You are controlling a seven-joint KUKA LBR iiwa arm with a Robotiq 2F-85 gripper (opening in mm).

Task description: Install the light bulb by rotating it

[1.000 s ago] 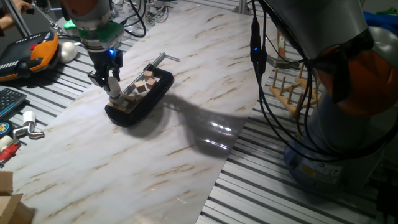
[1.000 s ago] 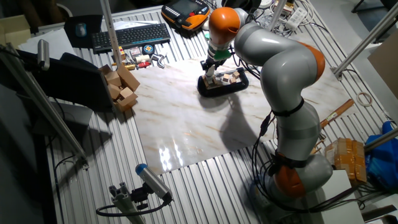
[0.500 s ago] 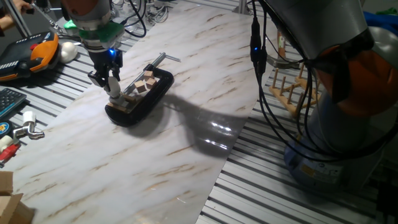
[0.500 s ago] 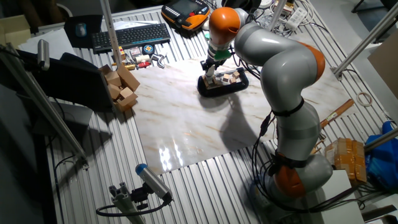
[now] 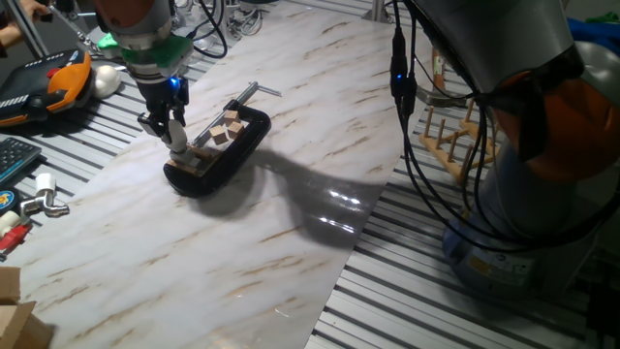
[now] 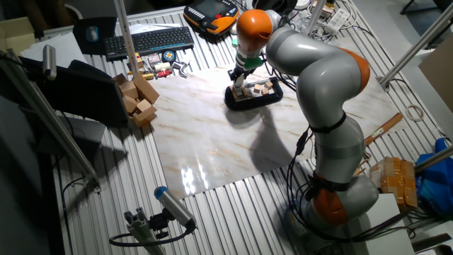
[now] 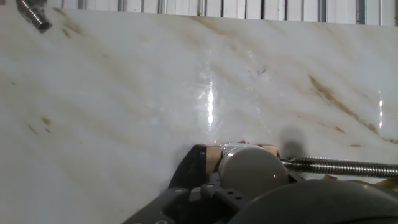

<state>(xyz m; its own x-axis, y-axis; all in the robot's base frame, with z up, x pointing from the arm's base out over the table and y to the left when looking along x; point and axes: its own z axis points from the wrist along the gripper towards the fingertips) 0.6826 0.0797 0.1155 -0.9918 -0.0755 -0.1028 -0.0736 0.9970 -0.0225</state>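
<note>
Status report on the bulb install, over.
End effector shut on light bulb, over black clamp end. Wooden blocks alongside, apart from bulb. Nothing blocking.

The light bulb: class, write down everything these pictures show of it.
The light bulb is a small frosted white globe, smooth and matt. In the hand view its round top fills the lower middle, directly under the claw. It sits at the near end of a black clamp that also holds wooden blocks. Its base is hidden. From the fixed views the claw's fingers close around it; the bulb itself barely shows.
</note>
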